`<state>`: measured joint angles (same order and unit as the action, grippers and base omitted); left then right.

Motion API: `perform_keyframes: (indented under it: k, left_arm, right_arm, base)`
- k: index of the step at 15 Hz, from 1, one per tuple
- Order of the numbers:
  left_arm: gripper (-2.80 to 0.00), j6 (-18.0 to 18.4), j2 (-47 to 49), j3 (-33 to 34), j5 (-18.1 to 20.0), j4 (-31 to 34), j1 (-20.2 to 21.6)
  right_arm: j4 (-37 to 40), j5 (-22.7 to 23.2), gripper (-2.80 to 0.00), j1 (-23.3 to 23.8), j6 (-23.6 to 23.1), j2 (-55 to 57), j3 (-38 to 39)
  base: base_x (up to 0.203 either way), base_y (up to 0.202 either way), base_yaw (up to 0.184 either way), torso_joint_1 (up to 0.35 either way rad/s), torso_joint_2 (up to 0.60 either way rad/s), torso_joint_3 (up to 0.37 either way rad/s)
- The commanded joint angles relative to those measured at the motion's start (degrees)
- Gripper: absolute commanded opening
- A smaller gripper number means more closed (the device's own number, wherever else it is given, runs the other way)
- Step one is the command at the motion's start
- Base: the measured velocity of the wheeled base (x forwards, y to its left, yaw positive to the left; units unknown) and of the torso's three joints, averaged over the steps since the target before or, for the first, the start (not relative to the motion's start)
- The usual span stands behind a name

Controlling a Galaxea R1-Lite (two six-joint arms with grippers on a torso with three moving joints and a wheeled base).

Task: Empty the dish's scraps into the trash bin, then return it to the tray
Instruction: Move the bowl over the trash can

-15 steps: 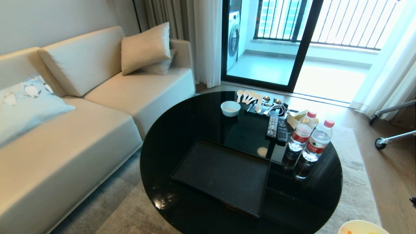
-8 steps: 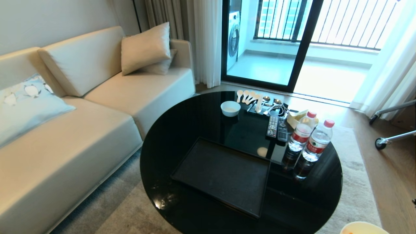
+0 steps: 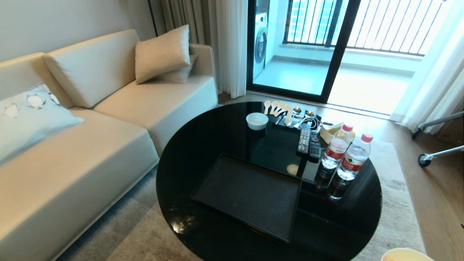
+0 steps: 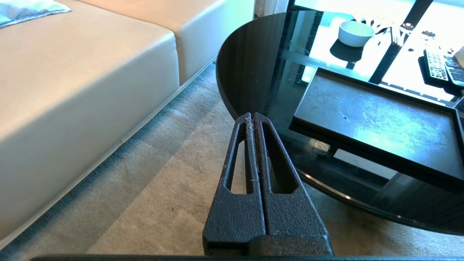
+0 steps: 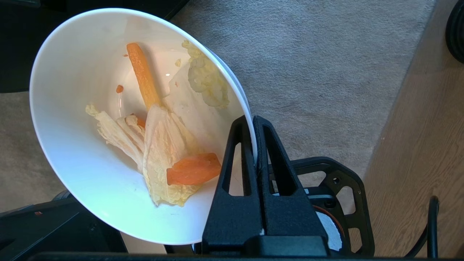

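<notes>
1. The right gripper (image 5: 253, 121), two black slotted plastic fingers, is clamped on the rim of the dish (image 5: 72, 145), a plain white, round, deep, matte bowl.
2. The dish is held tilted over grey-beige carpet (image 5: 308, 54), off the near right edge of the table; in the head view only a sliver of its rim (image 3: 402, 253) shows at the bottom right corner.
3. Inside the dish lie the scraps (image 5: 163, 145): pale yellow leafy cabbage pieces, a long orange carrot stick, a thick orange carrot slice near the gripper, a whitish crinkled chunk by the upper rim, and small orange specks on the wall.
4. The left gripper (image 4: 252, 117), black with slotted fingers, has its fingers pressed together, empty, hanging above the carpet just beside the near left edge of the table.
5. The round glossy black table (image 3: 203, 137) carries the tray (image 3: 250, 195), flat matte black and rectangular with a low raised rim, nothing on it.
6. Beyond the tray, to the right, stand two clear plastic water bottles (image 3: 344, 163) with red caps, and two dark remote controls (image 3: 309, 142).
7. Farthest on the table sit a smaller white bowl (image 3: 257, 120) and a row of pale spoons (image 3: 277, 108).
8. A cream sofa (image 3: 90, 145) flanks the table on the left.
</notes>
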<state>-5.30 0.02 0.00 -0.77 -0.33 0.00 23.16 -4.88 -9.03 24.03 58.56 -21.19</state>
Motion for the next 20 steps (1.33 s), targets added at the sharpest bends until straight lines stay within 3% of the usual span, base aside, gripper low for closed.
perform_keyframes:
  k: [1, 20]
  left_arm:
    - [-2.80, -0.1, 0.0, 0.0, 0.0, 0.0, 0.0]
    - [-2.80, -0.1, 0.0, 0.0, 0.0, 0.0, 0.0]
  right_arm:
    - [0.2, 0.0, -2.80, 0.0, 0.1, 0.1, 0.1]
    - [0.2, 0.1, -2.80, 0.1, 0.2, 0.2, 0.4]
  base:
    - [0.000, 0.000, 0.000, 0.000, 0.00, 0.000]
    - [0.000, 0.000, 0.000, 0.000, 0.00, 0.000]
